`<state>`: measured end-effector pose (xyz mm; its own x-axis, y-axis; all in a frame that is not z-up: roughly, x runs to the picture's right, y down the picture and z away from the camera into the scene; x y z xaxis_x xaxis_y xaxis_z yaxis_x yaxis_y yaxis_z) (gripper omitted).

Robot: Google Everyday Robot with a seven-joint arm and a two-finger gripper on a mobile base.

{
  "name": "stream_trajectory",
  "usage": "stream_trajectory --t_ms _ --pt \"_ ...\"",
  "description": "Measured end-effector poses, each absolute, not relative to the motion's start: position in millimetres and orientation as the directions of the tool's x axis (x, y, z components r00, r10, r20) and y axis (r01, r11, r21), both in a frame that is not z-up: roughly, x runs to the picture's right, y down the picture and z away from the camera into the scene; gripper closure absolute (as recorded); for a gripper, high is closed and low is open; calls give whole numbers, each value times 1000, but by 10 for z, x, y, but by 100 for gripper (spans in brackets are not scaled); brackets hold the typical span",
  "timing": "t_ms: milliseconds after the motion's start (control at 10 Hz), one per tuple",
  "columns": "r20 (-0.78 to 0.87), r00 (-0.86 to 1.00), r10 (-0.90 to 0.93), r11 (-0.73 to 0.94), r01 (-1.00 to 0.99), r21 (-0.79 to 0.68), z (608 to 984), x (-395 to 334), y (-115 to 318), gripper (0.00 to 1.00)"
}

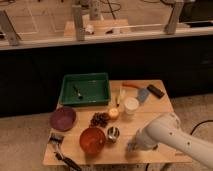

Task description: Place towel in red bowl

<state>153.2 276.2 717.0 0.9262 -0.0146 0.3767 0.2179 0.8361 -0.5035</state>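
Note:
The red bowl [92,140] stands at the front of the wooden table [160,112], left of centre, and looks empty. My white arm reaches in from the lower right, and its gripper [132,146] is low over the table's front edge, right of the red bowl and of a small metal cup [113,133]. A small grey-blue patch under the gripper may be the towel [130,148]; the arm hides most of it.
A green tray [85,89] with a small utensil sits at the back left. A purple bowl [63,118], dark grapes [100,119], a yellow fruit [114,114], a white cup [131,106], a blue item [143,95], a black item [155,91] and a brush [56,140] also lie on the table.

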Motion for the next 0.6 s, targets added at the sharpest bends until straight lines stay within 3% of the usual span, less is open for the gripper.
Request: stream_trajectory --t_ms 300,600 --pt "454 890 38 848 212 -486 6858 1524 2199 100" --pt "556 830 46 805 299 -512 6805 1090 2104 100"
